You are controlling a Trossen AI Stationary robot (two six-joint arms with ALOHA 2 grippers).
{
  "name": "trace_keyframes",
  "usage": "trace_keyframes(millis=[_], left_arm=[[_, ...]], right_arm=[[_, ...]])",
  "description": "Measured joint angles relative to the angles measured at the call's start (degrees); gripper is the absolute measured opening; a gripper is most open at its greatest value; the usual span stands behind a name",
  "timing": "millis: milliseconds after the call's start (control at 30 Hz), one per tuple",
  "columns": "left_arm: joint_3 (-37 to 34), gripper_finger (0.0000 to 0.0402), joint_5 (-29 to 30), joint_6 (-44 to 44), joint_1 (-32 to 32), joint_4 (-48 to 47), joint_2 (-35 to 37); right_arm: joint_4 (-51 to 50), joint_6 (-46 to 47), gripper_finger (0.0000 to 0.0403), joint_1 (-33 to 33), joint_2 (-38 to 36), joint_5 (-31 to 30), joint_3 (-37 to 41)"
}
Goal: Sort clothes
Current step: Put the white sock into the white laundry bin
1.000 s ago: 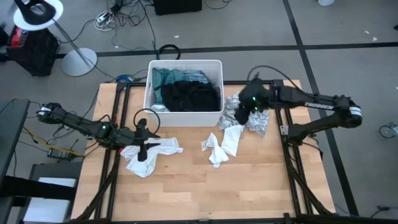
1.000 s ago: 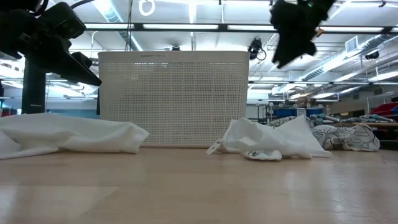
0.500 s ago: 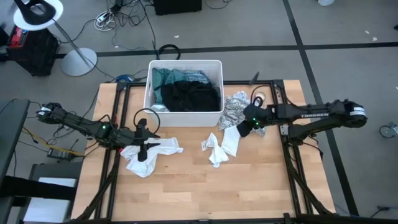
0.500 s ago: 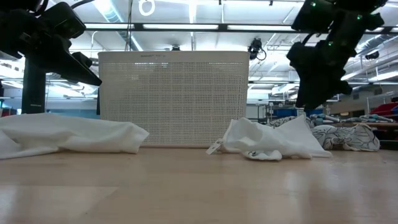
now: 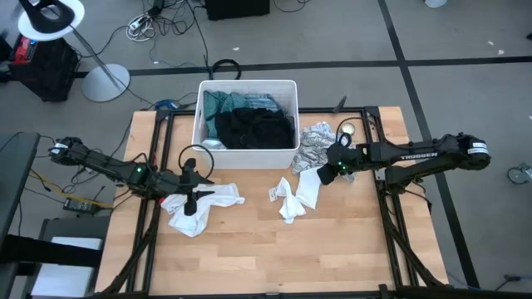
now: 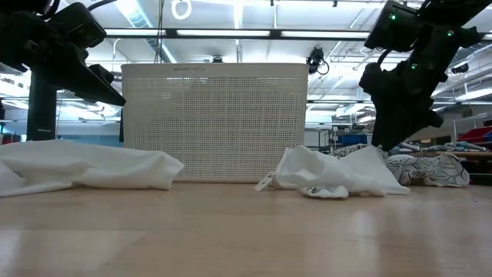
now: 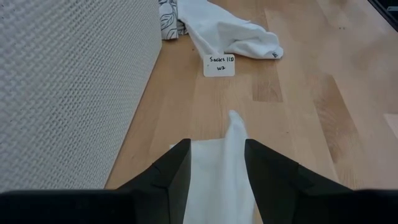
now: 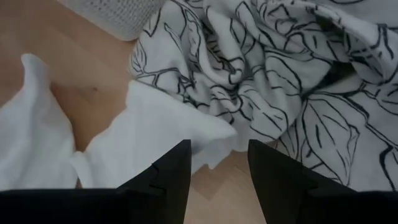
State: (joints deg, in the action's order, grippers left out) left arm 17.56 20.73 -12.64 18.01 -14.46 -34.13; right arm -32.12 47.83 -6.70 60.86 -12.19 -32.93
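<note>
At the left of the pale wooden table (image 5: 249,257), the left gripper (image 5: 194,198) hovers above a crumpled white cloth garment (image 5: 198,206), its two dark fingers spread with a fold of the cloth lying below them; it waits there, likely marking a pile for whites.

Behind the middle of the table stands the white rectangular perforated plastic tub (image 5: 204,139), holding a heap of black fabric (image 5: 253,129) and some teal fabric (image 5: 219,104), so the unsorted clothes are drawn from it.

In front of the tub lies a second white cloth garment with a paper tag (image 5: 297,198).

To the right, the right gripper (image 5: 332,170) hangs just above where this white garment meets a white leaf-patterned fabric (image 5: 317,142). Its fingers are parted and empty, seemingly poised to pick one up, though which one is unclear.
</note>
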Motion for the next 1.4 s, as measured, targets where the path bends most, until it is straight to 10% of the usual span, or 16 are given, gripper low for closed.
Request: trace_keyframes(millis=[500, 833, 1400], left_arm=[[0.0, 0.0156, 0.0, 0.0, 0.0, 0.5, 0.0], [0.0, 0.0156, 0.0, 0.1, 0.0, 0.4, 0.0], [0.0, 0.0156, 0.0, 0.2, 0.0, 0.4, 0.0]], right_arm=[[10.1, -2.7, 0.0124, 0.0, 9.1, 5.2, 0.1], [23.6, -7.2, 0.0011, 2.9, 14.0, 8.0, -0.1], [-8.0, -10.5, 0.0002, 10.9, 10.3, -4.0, -24.0]])
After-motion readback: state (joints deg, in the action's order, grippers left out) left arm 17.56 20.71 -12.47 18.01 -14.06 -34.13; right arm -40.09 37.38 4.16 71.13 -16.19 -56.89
